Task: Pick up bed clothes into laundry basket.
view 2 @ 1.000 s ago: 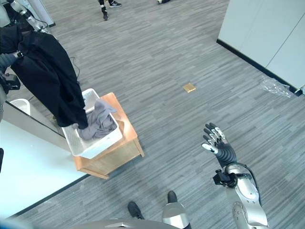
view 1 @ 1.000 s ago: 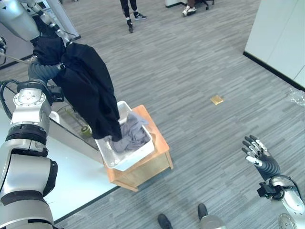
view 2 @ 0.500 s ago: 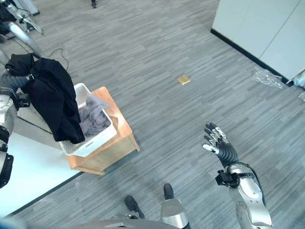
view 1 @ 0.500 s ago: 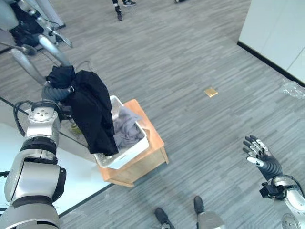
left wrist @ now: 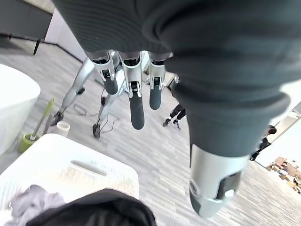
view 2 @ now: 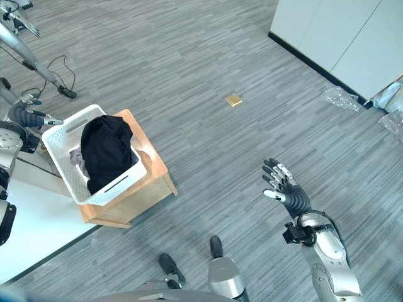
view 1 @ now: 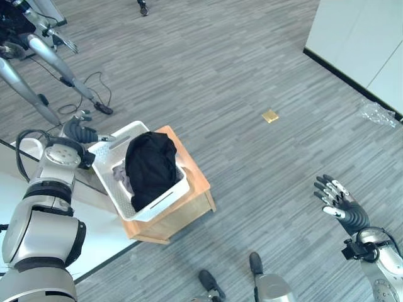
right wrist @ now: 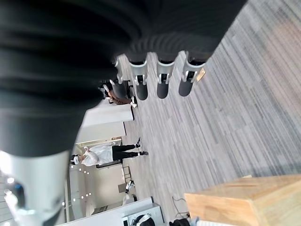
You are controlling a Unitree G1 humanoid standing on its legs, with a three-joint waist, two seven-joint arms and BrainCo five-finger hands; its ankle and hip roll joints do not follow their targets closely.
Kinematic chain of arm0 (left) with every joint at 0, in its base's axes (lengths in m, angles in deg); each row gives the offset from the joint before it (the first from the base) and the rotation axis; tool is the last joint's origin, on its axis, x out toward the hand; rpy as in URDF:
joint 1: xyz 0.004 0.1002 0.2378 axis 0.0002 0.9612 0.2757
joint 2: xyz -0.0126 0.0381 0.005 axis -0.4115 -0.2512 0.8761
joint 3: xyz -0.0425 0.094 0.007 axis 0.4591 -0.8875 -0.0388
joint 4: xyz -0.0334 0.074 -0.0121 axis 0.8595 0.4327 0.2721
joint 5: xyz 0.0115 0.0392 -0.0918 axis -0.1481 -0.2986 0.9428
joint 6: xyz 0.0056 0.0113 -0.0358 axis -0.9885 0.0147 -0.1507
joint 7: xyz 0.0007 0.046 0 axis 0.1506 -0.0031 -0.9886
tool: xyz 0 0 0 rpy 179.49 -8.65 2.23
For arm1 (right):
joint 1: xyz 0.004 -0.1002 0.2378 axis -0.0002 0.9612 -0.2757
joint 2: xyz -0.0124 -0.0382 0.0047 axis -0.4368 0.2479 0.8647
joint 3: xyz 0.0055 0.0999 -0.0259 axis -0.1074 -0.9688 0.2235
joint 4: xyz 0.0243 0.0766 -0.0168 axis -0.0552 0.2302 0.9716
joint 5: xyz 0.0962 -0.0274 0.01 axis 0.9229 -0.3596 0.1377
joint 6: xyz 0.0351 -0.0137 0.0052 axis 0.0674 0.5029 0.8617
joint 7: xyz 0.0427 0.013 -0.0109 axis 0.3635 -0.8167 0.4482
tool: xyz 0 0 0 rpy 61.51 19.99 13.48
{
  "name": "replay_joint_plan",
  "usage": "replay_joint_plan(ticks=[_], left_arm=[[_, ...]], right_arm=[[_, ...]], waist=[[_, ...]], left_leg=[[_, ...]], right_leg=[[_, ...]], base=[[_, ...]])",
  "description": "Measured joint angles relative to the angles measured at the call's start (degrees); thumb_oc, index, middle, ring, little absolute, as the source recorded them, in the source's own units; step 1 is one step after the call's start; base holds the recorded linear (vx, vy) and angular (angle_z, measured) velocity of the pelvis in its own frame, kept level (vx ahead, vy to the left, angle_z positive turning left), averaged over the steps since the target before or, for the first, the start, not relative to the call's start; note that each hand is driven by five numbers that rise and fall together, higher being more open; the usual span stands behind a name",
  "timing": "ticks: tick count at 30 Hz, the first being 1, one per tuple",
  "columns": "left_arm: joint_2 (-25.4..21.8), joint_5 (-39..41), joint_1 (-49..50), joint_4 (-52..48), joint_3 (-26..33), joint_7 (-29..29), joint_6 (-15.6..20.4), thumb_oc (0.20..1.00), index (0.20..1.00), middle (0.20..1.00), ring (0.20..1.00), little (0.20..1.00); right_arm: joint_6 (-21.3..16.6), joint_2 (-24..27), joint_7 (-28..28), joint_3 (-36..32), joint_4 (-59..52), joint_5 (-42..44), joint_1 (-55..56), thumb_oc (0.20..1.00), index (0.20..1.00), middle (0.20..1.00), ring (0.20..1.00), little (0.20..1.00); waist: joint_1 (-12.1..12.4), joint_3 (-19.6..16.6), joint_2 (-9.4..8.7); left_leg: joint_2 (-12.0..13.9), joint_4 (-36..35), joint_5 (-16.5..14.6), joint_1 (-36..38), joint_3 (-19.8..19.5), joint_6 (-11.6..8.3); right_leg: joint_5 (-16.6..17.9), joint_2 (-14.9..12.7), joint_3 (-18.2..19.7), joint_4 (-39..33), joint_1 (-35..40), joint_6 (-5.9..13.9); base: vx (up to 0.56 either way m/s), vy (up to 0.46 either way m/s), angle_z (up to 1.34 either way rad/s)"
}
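A black garment lies heaped in the white laundry basket, over a grey cloth that peeks out at its near left. The basket stands on a low wooden stand. My left hand hovers open just beyond the basket's far left corner, fingers straight and holding nothing; in the left wrist view its fingers point out over the basket rim and the black garment. My right hand is raised open far to the right over bare floor.
A white surface lies at the left edge beside the stand. Robot legs and a cable stand behind the basket. A small yellow block lies on the grey floor. White cabinets line the far right, with a plastic bag below them.
The black garment has dropped from my left hand into the basket, covering the grey cloth. My left hand has let go and moved down. The camera has shifted.
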Motion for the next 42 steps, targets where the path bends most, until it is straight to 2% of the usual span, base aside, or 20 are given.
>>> replay_joint_plan(ticks=[4, 9, 10, 11, 14, 15, 16, 18, 19, 21, 23, 25, 27, 30, 33, 34, 37, 38, 40, 42], left_arm=[[-0.1, 0.1, -0.2, -1.5, 0.1, 0.0, 0.7, 1.0, 1.0, 1.0, 1.0, 1.0], [0.7, 7.4, 6.2, -8.5, 7.1, -0.2, 1.3, 1.0, 1.0, 1.0, 1.0, 1.0], [1.7, 11.7, 10.2, -13.3, 10.7, -0.2, 1.4, 1.0, 1.0, 1.0, 1.0, 1.0], [4.0, 15.3, 14.7, -18.9, 13.2, -0.2, 2.2, 1.0, 1.0, 1.0, 1.0, 1.0], [7.9, 21.2, 24.0, -29.4, 14.7, -0.9, 2.5, 1.0, 1.0, 1.0, 1.0, 1.0], [9.9, 23.4, 29.3, -34.3, 16.5, -1.9, 2.0, 1.0, 1.0, 1.0, 1.0, 1.0], [12.3, 25.5, 34.8, -41.3, 20.0, -1.9, 2.9, 1.0, 1.0, 1.0, 1.0, 1.0], [14.8, 27.2, 39.9, -43.8, 18.9, -2.8, 3.8, 1.0, 1.0, 1.0, 1.0, 1.0], [16.0, 27.9, 43.0, -45.8, 20.4, -2.7, 4.0, 1.0, 1.0, 1.0, 1.0, 1.0], [24.9, 31.1, 55.0, -49.6, 22.6, -3.9, 4.5, 1.0, 1.0, 1.0, 1.0, 1.0], [29.4, 32.2, 59.8, -47.7, 22.5, -4.8, 3.9, 1.0, 1.0, 1.0, 1.0, 1.0], [31.6, 32.3, 63.4, -43.8, 22.6, -5.1, 3.3, 1.0, 1.0, 1.0, 1.0, 1.0], [32.8, 34.7, 67.3, -41.3, 22.7, -6.7, 2.3, 1.0, 1.0, 1.0, 1.0, 1.0], [33.3, 36.8, 68.4, -39.5, 23.0, -8.2, 1.8, 1.0, 1.0, 1.0, 1.0, 1.0], [34.5, 36.8, 67.1, -35.0, 24.1, -9.7, 1.7, 1.0, 1.0, 1.0, 1.0, 1.0], [34.9, 36.7, 65.0, -25.7, 24.6, -10.1, 2.4, 1.0, 1.0, 1.0, 1.0, 1.0], [36.7, 36.1, 59.9, -9.0, 26.0, -8.5, 2.6, 1.0, 1.0, 1.0, 1.0, 1.0], [37.4, 36.0, 59.0, -6.5, 26.2, -7.6, 2.1, 1.0, 1.0, 1.0, 1.0, 1.0], [39.1, 32.3, 57.0, 3.1, 26.5, -5.8, 2.1, 1.0, 1.0, 1.0, 1.0, 1.0], [40.2, 27.7, 57.2, 6.0, 25.7, -3.9, 2.1, 1.0, 1.0, 1.0, 1.0, 1.0]], right_arm=[[0.0, 0.0, 0.1, 0.0, 0.0, 0.0, 0.7, 1.0, 1.0, 1.0, 1.0, 1.0], [0.5, -0.1, 0.1, -0.3, 0.1, 0.0, 0.4, 1.0, 1.0, 1.0, 1.0, 1.0], [0.6, -0.1, 0.1, -1.0, 0.0, 0.0, 0.7, 1.0, 1.0, 1.0, 1.0, 1.0], [0.8, -0.1, 0.0, -2.2, 0.2, 0.0, 1.8, 1.0, 1.0, 1.0, 1.0, 1.0], [1.2, -0.4, 0.0, -2.9, 0.6, -0.1, 2.7, 1.0, 1.0, 1.0, 1.0, 1.0], [1.5, -0.5, 0.0, -3.5, 0.9, -0.3, 2.6, 1.0, 1.0, 1.0, 1.0, 1.0], [1.5, -1.5, 0.0, -4.8, 0.5, -0.3, 2.7, 1.0, 1.0, 1.0, 1.0, 1.0], [1.6, -2.5, -0.6, -5.7, 1.0, -0.4, 3.7, 1.0, 1.0, 1.0, 1.0, 1.0], [1.6, -2.9, -0.6, -5.8, 0.9, -0.5, 3.8, 1.0, 1.0, 1.0, 1.0, 1.0], [1.6, -5.1, -1.2, -6.4, 1.9, -0.7, 4.3, 1.0, 1.0, 1.0, 1.0, 1.0], [1.6, -5.9, -1.2, -6.6, 3.1, -1.0, 4.6, 1.0, 1.0, 1.0, 1.0, 1.0], [1.6, -6.5, -1.3, -6.6, 4.6, -2.1, 4.4, 1.0, 1.0, 1.0, 1.0, 1.0], [1.5, -7.0, -1.8, -7.4, 10.9, -3.1, 3.5, 1.0, 1.0, 1.0, 1.0, 1.0], [1.0, -6.9, -3.8, -8.6, 17.5, -5.5, 2.8, 1.0, 1.0, 1.0, 1.0, 1.0], [0.1, -7.0, -5.7, -8.7, 27.8, -7.8, 0.4, 1.0, 1.0, 1.0, 1.0, 1.0], [-0.8, -7.0, -6.7, -8.4, 34.8, -8.7, -1.1, 1.0, 1.0, 1.0, 1.0, 1.0], [-0.7, -7.0, -8.7, -7.0, 48.0, -9.2, -3.8, 1.0, 1.0, 1.0, 1.0, 1.0], [-0.1, -7.1, -9.3, -6.4, 49.8, -9.2, -4.2, 1.0, 1.0, 1.0, 1.0, 1.0], [0.0, -7.1, -10.1, -2.9, 60.7, -9.8, -6.1, 1.0, 1.0, 1.0, 1.0, 1.0], [-0.1, -8.8, -10.1, -0.1, 69.3, -9.8, -6.9, 1.0, 1.0, 1.0, 1.0, 1.0]], waist=[[1.0, -0.2, 0.39], [1.8, -0.5, 1.01], [2.0, -0.7, 1.35], [2.7, -1.2, 1.83], [3.9, -2.2, 2.48], [4.9, -2.4, 2.69], [4.5, -2.6, 2.73], [5.7, -3.8, 2.78], [6.1, -4.3, 2.77], [6.7, -6.0, 2.96], [7.8, -6.1, 2.71], [8.5, -6.3, 2.23], [9.8, -6.8, 1.44], [11.4, -6.9, 1.4], [11.0, -7.5, 1.3], [11.1, -7.8, 1.39], [11.1, -8.4, 1.02], [11.0, -8.7, 1.31], [11.1, -8.8, 0.78], [11.5, -9.0, 0.54]], left_leg=[[0.0, 0.0, 0.0, 0.3, -0.7, -0.03], [-0.1, 0.0, 0.1, 0.9, -1.9, 0.1], [-0.2, 0.3, 0.2, 1.0, -2.2, 0.28], [-0.2, 0.3, 0.3, 1.1, -2.5, 0.41], [-0.2, 0.0, 0.1, 1.2, -3.1, 0.31], [-0.2, 0.0, 0.1, 1.1, -3.9, 0.25], [-0.3, 0.0, -0.3, 1.3, -4.1, 0.15], [-0.3, 0.0, -0.4, 1.3, -4.6, 0.19], [-0.3, 0.0, -0.6, 1.2, -4.5, 0.23], [-0.5, 0.0, -0.9, 1.4, -4.6, 0.79], [-0.7, 0.0, -0.9, 1.5, -4.7, 0.96], [-0.7, 0.0, -0.7, 1.5, -5.5, 1.19], [-0.8, 0.0, -0.8, 1.5, -5.9, 1.3], [-1.0, 0.0, -0.8, 1.4, -6.3, 1.35], [-1.3, 0.0, -0.9, 2.1, -7.0, 1.56], [-1.3, 0.0, -0.9, 2.1, -7.3, 1.56], [-1.3, 0.0, -1.0, 2.1, -7.5, 1.51], [-1.3, 0.0, -1.0, 2.1, -7.5, 1.51], [-1.3, 0.0, -0.9, 2.1, -7.7, 1.54], [-1.2, 0.0, -1.0, 2.2, -7.8, 1.54]], right_leg=[[0.0, 0.0, -0.4, 0.0, 0.5, -0.02], [-0.2, -0.1, -1.6, 0.0, 1.8, -0.09], [-0.2, -0.1, -2.0, 0.1, 2.1, -0.05], [-0.5, -0.2, -2.6, 0.1, 2.5, -0.1], [-0.7, -0.2, -3.2, 0.0, 2.8, -0.09], [-0.7, -0.2, -3.7, 0.0, 3.1, -0.07], [-0.9, -0.2, -3.7, 0.0, 3.2, -0.05], [-1.4, -0.3, -4.7, 0.0, 3.7, 0.18], [-1.7, -0.3, -4.5, 0.0, 3.6, 0.43], [-2.1, -0.5, -4.6, 0.0, 3.7, 0.53], [-2.3, -0.5, -4.9, 0.0, 4.0, 0.73], [-2.4, -0.6, -5.3, 0.0, 4.3, 0.76], [-2.5, -0.7, -5.6, 0.0, 4.5, 0.79], [-2.6, -0.9, -6.1, 0.0, 4.9, 0.86], [-2.7, -1.2, -6.7, 0.0, 5.8, 0.94], [-2.8, -1.2, -6.9, 0.0, 6.2, 1.04], [-3.0, -1.2, -7.3, -0.1, 6.4, 1.01], [-3.0, -1.2, -7.3, 0.0, 6.4, 1.0], [-3.0, -1.1, -7.7, 0.0, 6.5, 0.85], [-3.1, -1.0, -7.9, -0.1, 6.6, 0.83]], base=[[0.01, -0.015, 0.06], [-0.03, -0.028, 0.12], [-0.07, -0.047, 0.18], [0.0, -0.021, 0.19], [0.0, -0.022, 0.16], [0.0, -0.025, 0.12], [0.0, -0.007, 0.16], [0.01, -0.012, 0.15], [0.0, 0.0, 0.0], [0.0, -0.007, 0.03], [0.0, -0.018, 0.1], [0.0, -0.02, 0.13], [0.0, -0.016, 0.13], [0.0, -0.027, 0.09], [0.0, -0.028, 0.11], [-0.01, -0.04, 0.11], [0.0, -0.018, 0.04], [0.0, -0.042, 0.03], [0.01, -0.065, 0.04], [0.01, -0.048, 0.03]])
